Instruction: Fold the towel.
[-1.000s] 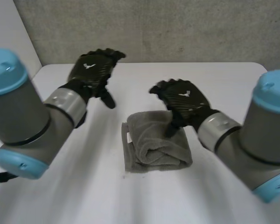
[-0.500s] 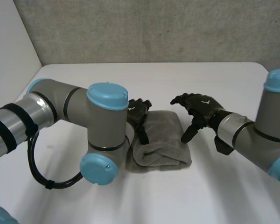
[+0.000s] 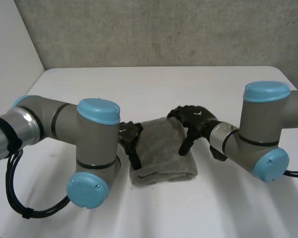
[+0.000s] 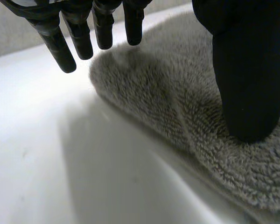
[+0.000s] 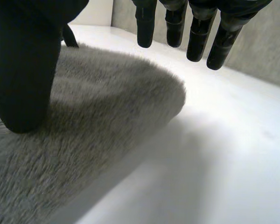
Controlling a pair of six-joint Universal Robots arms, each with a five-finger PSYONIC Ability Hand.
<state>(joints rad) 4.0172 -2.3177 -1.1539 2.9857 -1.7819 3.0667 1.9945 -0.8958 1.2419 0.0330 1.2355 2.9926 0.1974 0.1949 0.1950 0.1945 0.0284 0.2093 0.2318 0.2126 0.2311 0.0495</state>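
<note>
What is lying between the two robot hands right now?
The folded grey towel, as the head view shows: the left robot hand is at one side edge of it, the right robot hand at the opposite side.

The towel (image 3: 161,148) lies mid-table (image 3: 139,89), left robot hand (image 3: 130,141) at its left, right robot hand (image 3: 191,119) at its right.

A folded grey towel (image 3: 161,148) lies on the white worktop (image 3: 139,84). The left hand (image 3: 130,139) is at the towel's left edge. The right hand (image 3: 191,119) is at its right edge, thumb pointing down onto it.
</note>
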